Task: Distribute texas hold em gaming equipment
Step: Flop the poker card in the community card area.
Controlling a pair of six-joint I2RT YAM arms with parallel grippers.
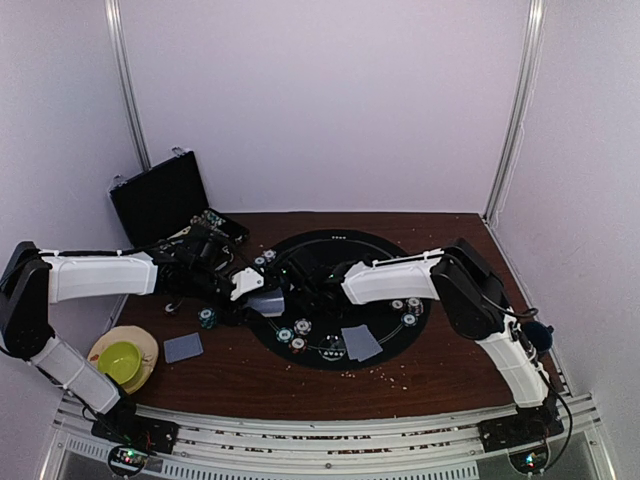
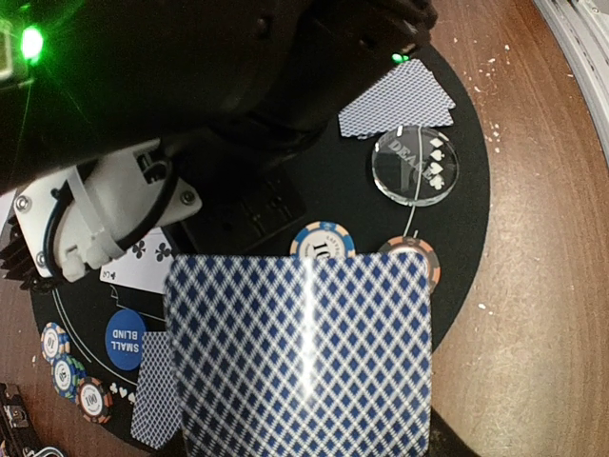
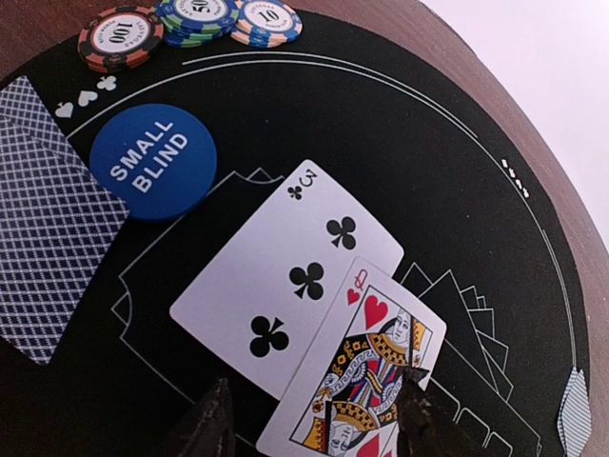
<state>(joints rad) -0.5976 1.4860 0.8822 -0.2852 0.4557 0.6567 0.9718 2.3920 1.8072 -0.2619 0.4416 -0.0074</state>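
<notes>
Face-up queen of hearts card [image 3: 366, 371] lies flat on the black round felt mat [image 3: 428, 143], overlapping the three of clubs card [image 3: 285, 276]. Its long axis runs aslant, far end leaning right, to the right gripper [image 3: 314, 419], whose jaws we read as parted, straddling it. The left gripper [image 1: 255, 293] clenches a blue-checked-back playing card [image 2: 304, 352].

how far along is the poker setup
Done: striped poker chips, the blue small blind disc and a face-up three of clubs card sit on the round black mat. In hand: left gripper holds a blue-patterned playing card; open right gripper straddles the queen of hearts card. Left: probably more cards to deal.
</notes>
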